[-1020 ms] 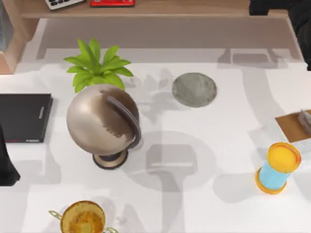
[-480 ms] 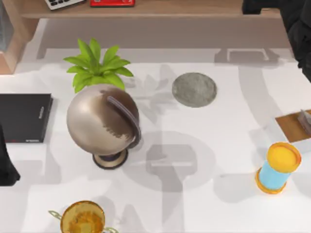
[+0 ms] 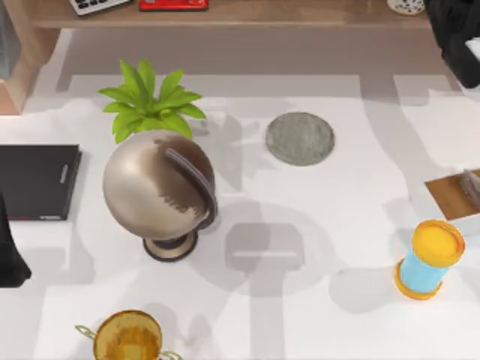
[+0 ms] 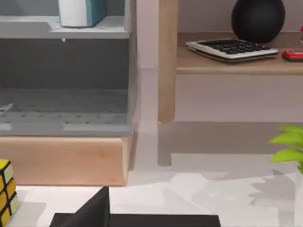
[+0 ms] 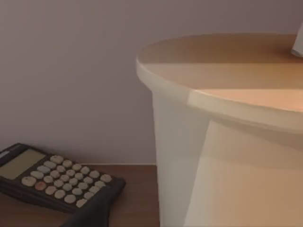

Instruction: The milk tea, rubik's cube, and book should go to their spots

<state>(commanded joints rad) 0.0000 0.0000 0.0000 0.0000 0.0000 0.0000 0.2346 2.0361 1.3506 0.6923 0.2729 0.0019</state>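
On the white table (image 3: 315, 225): one round grey speckled coaster (image 3: 300, 138), one black slab (image 3: 37, 181), one bronze globe (image 3: 159, 189), one potted green plant (image 3: 150, 101), one gold trophy cup (image 3: 127, 337) and one short blue cylinder (image 3: 430, 259) with orange-yellow ends. The wrist views add one milk tea (image 5: 227, 132), one rubik's cube (image 4: 6, 191), one calculator (image 4: 232, 48) and one light-blue book (image 4: 81, 12).
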